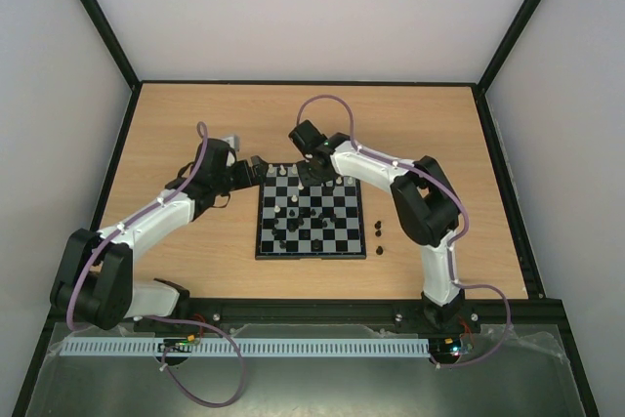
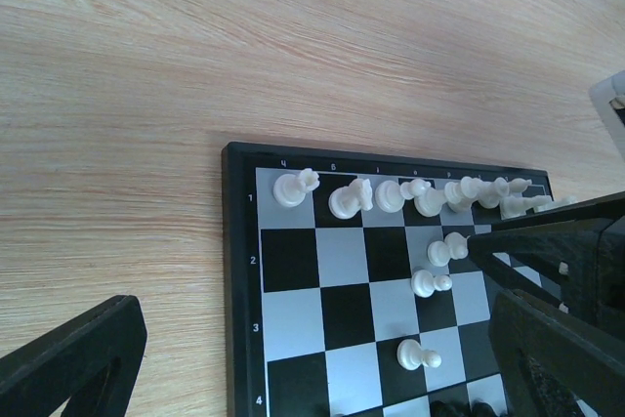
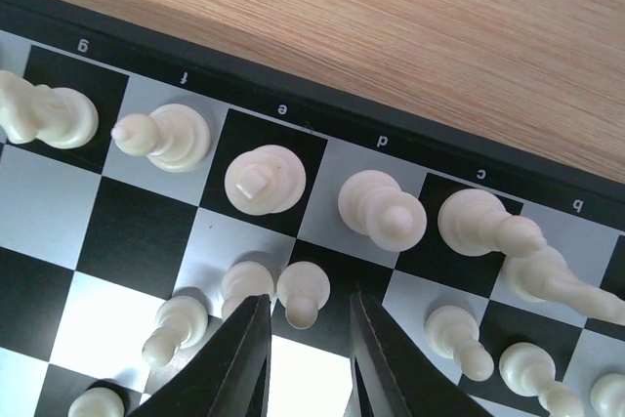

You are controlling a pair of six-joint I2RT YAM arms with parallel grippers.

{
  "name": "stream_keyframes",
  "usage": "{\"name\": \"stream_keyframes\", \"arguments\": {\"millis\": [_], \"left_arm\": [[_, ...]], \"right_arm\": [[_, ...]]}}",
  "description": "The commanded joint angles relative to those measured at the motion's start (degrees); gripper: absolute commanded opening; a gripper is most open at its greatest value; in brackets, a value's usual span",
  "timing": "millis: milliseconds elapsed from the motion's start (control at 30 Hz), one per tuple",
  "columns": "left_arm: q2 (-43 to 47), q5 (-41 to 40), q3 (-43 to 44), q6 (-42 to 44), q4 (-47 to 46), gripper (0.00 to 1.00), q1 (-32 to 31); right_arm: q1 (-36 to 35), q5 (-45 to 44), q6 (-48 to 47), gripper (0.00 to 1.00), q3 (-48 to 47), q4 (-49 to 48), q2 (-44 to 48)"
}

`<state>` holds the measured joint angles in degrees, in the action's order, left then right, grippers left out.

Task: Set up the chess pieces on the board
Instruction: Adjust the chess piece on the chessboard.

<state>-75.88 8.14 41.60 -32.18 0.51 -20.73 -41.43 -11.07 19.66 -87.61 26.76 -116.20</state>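
At the board's (image 1: pixel 311 257) far edge, my right claw (image 3: pixel 309 298) narrowly straddles a white pawn (image 3: pixel 298 288); left claw (image 2: pixel 312 314) gapes wide.

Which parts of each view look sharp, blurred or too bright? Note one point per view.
Top external view: soft even light, chess pieces on the board too small to tell apart. Left wrist view: wood grain crisp, the left gripper's fingers dark and blurred. Right wrist view: white pieces bright with soft shadows, the right gripper's fingers near-black, without detail.
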Motion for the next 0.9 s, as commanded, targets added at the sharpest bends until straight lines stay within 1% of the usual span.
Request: {"name": "stream_keyframes", "arguments": {"millis": [0, 233, 500, 867], "left_arm": [[-0.16, 0.54, -0.5, -0.18, -0.52, 0.99, -0.21], [-0.39, 0.64, -0.42, -0.16, -0.59, 0.99, -0.19], [-0.77, 1.0, -0.37, -0.11, -0.7, 1.0, -0.19], [-0.98, 1.17, -0.32, -0.16, -0.94, 1.0, -0.19]], "right_arm": [[-0.15, -1.24, -0.5, 0.24, -1.72, 3.46, -1.51], [-0.1, -1.96, -0.59, 0.16, -1.7, 3.29, -2.19], [-0.08, -3.25, -0.36, 0.11, -0.94, 3.61, -2.01], [-0.1, -2.99, 0.3, 0.11, 2.84, 3.87, 1.28]]}}
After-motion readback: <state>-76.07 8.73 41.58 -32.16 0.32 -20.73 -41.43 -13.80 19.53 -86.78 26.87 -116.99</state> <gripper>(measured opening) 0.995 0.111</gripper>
